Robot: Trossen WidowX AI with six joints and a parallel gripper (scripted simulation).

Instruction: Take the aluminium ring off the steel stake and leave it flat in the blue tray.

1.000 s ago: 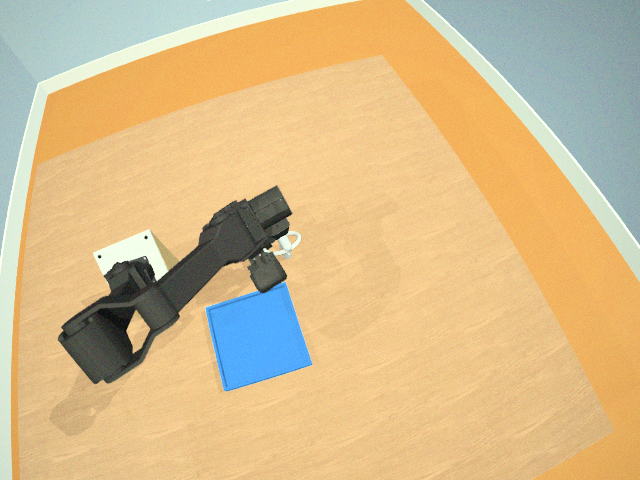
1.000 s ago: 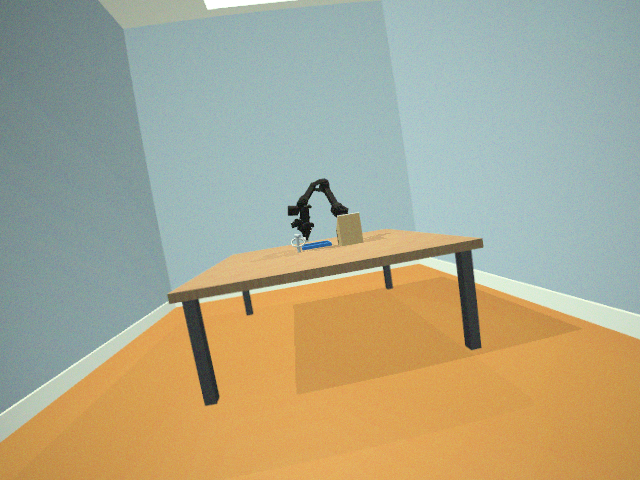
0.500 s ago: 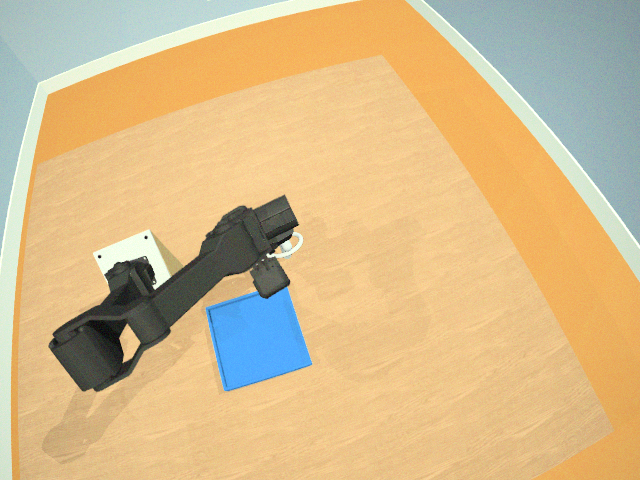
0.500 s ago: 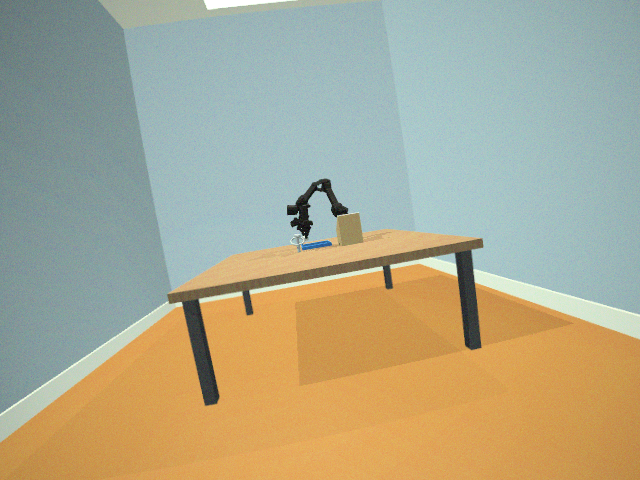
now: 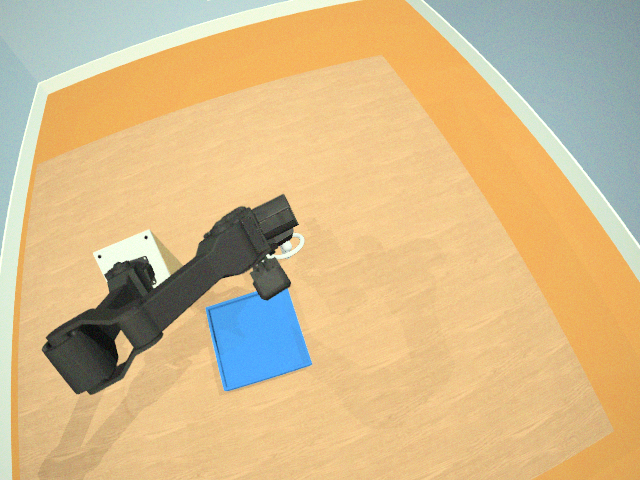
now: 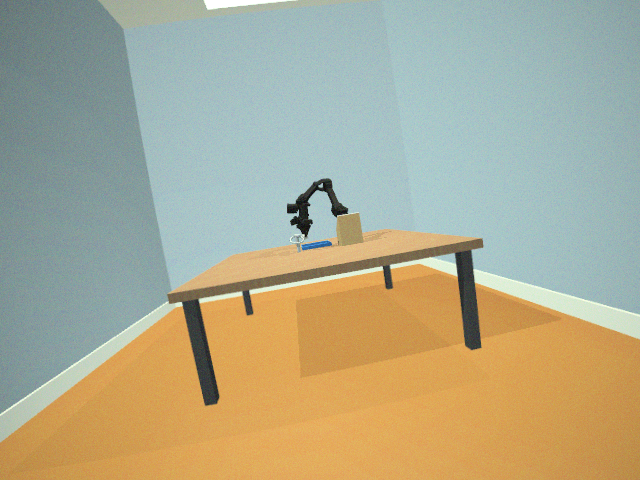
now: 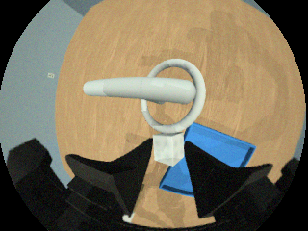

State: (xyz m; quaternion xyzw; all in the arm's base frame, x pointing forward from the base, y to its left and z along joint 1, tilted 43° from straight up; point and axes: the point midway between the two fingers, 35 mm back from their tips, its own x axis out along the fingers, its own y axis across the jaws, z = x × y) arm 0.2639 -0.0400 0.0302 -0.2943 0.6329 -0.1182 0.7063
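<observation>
Just ahead of the fingertips, the pale aluminium ring encircled part of the grey steel stake. The black parallel-jaw gripper was clenched on the small white block-shaped tab. Across the ring, forward of the grip, ran the rounded grey cross-bar; its right end in the wrist view lay close to the ring's far-right side. Whether that end had passed through could not be told. Removal was judged incomplete. Good practice would be small shifts and tilts, working one bar end through, then the other, with no hard pull: a jam could twist the tab loose. The square blue tray lay below the gripper, towards the right in the wrist view; transfer should wait for full clearance.
</observation>
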